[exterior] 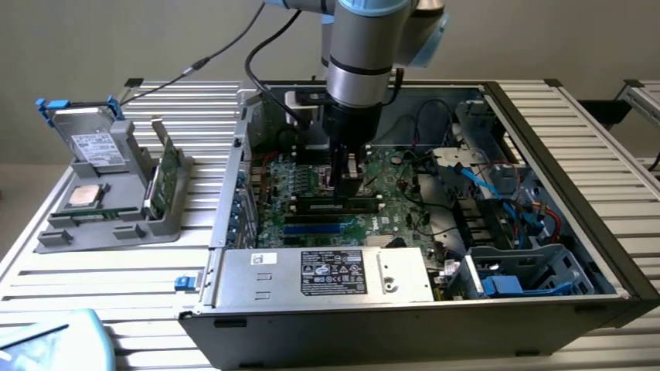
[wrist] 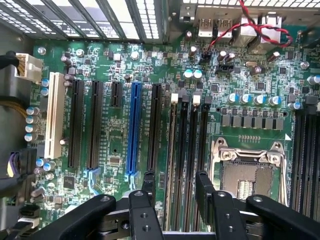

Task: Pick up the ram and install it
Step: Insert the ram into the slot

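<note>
A ram stick (exterior: 335, 205) with a dark labelled face sits in a black slot on the green motherboard (exterior: 387, 166) inside the open computer case. In the wrist view I see this ram (wrist: 172, 150) edge-on as a thin strip in its slot. My gripper (exterior: 348, 185) hangs just above it, pointing down. The gripper (wrist: 175, 185) is open, with one black finger (wrist: 148, 182) on each side of the stick's top edge and not touching it. Another green board (exterior: 165, 179) stands upright in the grey stand at the exterior view's left.
The grey stand (exterior: 113, 224) also holds a boxy drive (exterior: 95, 147) and a square silver chip (exterior: 85, 197). A labelled power supply (exterior: 320, 274) lies at the case front. Loose cables (exterior: 495, 193) crowd the exterior view's right. A processor socket (wrist: 247, 175) and a blue slot (wrist: 134, 130) flank the memory slots.
</note>
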Motion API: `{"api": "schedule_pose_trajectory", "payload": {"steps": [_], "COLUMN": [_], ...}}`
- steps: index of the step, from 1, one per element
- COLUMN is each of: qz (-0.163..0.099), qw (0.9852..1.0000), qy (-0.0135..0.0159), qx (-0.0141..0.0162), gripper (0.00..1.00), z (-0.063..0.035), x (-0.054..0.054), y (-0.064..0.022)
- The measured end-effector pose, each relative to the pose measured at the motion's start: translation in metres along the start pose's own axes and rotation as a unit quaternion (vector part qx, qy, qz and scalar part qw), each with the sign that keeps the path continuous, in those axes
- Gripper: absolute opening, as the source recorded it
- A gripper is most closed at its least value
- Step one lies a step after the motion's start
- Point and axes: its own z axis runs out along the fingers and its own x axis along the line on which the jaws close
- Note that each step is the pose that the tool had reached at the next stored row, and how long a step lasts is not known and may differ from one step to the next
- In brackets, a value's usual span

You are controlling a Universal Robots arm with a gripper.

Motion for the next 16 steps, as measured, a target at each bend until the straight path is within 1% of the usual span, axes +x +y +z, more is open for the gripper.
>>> {"api": "schedule_pose_trajectory", "payload": {"steps": [2, 7, 8, 9, 10, 12, 13, 15, 16], "qz": [0.001, 0.001, 0.001, 0.001, 0.001, 0.001, 0.001, 0.001, 0.001], "qw": [1.0, 1.0, 1.0, 1.0, 1.0, 1.0, 1.0, 1.0, 1.0], "qy": [-0.0005, -0.0008, -0.0007, -0.0007, -0.0008, -0.0006, -0.0005, -0.0009, -0.0013], "qx": [-0.0004, -0.0004, -0.0004, -0.0004, -0.0004, -0.0004, -0.0007, -0.0008, -0.0008], "gripper": [0.46, 0.46, 0.44, 0.37, 0.37, 0.25, 0.25, 0.13, 0.11], "z": [-0.0038, -0.0039, -0.0039, -0.0039, -0.0039, -0.0043, -0.0052, -0.0063, -0.0066], "x": [0.0006, 0.0007, 0.0007, 0.0007, 0.0007, 0.0007, 0.0008, 0.0012, 0.0018], "y": [0.0003, 0.0003, 0.0003, 0.0003, 0.0003, 0.0003, 0.0004, -0.0004, -0.0013]}}
